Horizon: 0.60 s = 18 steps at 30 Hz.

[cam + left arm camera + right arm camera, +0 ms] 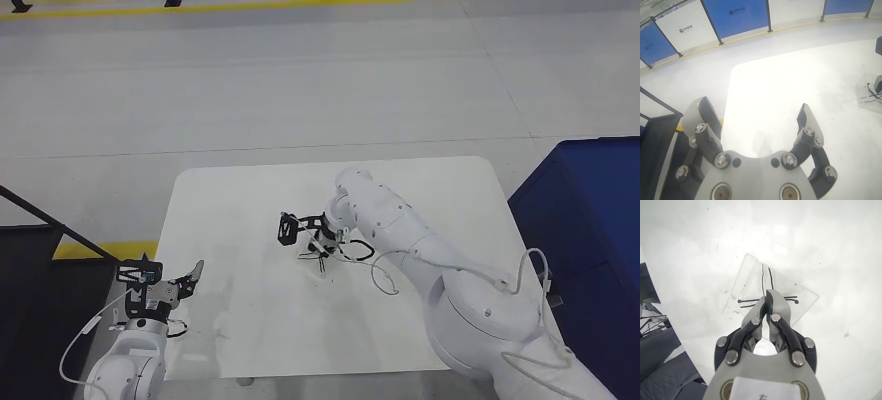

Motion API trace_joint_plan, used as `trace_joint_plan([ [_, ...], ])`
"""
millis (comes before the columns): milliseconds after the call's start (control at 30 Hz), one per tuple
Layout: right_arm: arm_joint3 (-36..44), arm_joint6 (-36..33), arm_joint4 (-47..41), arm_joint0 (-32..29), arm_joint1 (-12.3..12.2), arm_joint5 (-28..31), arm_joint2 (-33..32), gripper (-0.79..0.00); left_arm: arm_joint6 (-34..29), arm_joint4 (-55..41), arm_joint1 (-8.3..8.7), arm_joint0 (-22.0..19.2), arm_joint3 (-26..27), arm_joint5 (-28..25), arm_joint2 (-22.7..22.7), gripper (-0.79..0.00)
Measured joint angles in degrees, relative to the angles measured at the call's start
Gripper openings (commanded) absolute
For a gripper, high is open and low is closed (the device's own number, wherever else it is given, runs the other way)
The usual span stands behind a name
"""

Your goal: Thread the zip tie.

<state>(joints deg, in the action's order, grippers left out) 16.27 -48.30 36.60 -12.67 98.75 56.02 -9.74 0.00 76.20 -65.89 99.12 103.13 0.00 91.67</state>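
Right gripper, claws pressed together, sits in the clear tray among zip ties, probably to pick one. Left gripper hangs spread at the table's 9 o'clock edge, free to take it.

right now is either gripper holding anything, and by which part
Left gripper: open, nothing held. Right gripper is shut where the zip ties cross; a hold cannot be told.

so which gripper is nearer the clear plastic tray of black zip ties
Right. The right gripper is directly over the clear plastic tray of black zip ties, jaws shut; the left gripper hangs open at the white table's edge.
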Motion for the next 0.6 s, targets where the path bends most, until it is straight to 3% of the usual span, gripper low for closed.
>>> trace_joint_plan([
  [600, -0.20, -4.11, 0.81, -1.09, 2.60, -4.11, 0.00, -0.640, 0.00, 0.00, 0.00, 0.00, 0.00, 0.00, 0.00, 0.000],
])
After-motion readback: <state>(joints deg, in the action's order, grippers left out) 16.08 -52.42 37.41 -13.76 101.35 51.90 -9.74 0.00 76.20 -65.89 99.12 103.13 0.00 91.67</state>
